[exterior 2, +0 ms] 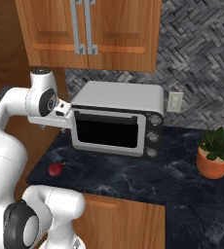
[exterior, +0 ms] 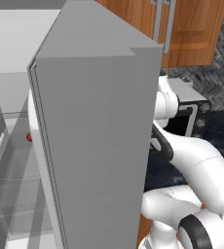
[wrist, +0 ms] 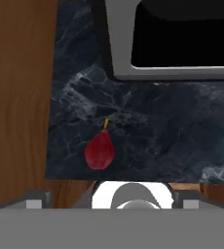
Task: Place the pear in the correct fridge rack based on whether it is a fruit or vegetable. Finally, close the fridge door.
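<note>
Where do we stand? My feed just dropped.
Gripper over the counter, open or shut unclear. Red pear lying on counter, not gripped. Fridge door open. Toaster oven close beside the hand.

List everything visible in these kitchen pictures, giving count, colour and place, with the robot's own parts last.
pear: one, dark red, on the counter before the oven
counter: one, dark marbled, under the cabinets
toaster oven: one, silver, at the counter's back
potted plant: one, green in an orange pot, counter's right
wall outlet: one, white, right of the oven
cabinets: two doors, brown wood, above the oven
fridge door: one, grey, open
clear shelves: count unclear, inside the fridge
small red item: one, inside the fridge
arm: one, white
gripper: one, open, above the pear
</note>
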Controlling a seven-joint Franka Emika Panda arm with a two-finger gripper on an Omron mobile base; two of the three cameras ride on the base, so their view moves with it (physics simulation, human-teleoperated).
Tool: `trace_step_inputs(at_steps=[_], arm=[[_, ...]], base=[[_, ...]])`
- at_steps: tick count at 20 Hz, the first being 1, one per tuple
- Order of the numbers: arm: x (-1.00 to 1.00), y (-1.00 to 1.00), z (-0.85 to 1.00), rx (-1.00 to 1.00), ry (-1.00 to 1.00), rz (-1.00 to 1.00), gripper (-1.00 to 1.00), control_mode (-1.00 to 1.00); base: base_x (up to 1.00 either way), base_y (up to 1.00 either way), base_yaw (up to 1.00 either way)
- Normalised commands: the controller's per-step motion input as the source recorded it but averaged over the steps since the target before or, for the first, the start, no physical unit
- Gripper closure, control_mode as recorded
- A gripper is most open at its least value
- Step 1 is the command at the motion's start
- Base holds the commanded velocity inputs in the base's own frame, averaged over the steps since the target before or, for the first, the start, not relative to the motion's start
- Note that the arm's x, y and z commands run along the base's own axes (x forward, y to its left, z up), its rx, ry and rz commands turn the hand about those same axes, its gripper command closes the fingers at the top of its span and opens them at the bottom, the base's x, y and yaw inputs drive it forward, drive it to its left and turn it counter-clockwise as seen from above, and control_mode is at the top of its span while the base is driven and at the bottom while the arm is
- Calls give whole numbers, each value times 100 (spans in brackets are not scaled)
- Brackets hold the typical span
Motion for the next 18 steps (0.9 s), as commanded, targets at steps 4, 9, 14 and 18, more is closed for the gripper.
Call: trace_step_inputs(at_steps=[4, 9, 14, 18], arm=[[-4, 43, -81, 0, 16, -1, -100, -100], [-31, 11, -53, 0, 0, 0, -100, -100], [-5, 0, -57, 0, 3, 0, -100, -100], [0, 0, -32, 0, 4, 4, -100, -100]], base=[[0, 0, 0], [0, 0, 0], [0, 0, 0], [0, 0, 0]])
